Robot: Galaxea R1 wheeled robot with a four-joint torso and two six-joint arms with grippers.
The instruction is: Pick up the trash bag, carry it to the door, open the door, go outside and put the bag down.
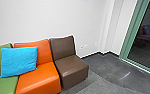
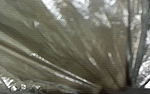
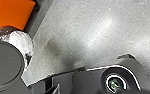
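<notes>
Okay, trash bag [image 2: 66, 50] is right up against my left wrist camera, shiny thin film with pleats running together at one point, contents I can't make out. Around: green seat [image 1: 3, 86], orange seat [image 1: 39, 77] and brown seat [image 1: 72, 66] in a row along the white wall [image 1: 53, 18], blue pillow [image 1: 19, 61] leaning across green and orange, green-framed glass [image 1: 147, 42] past a stretch of dark floor [image 1: 108, 66]. Left gripper and right gripper: can't tell how far open or what either has hold of.
</notes>
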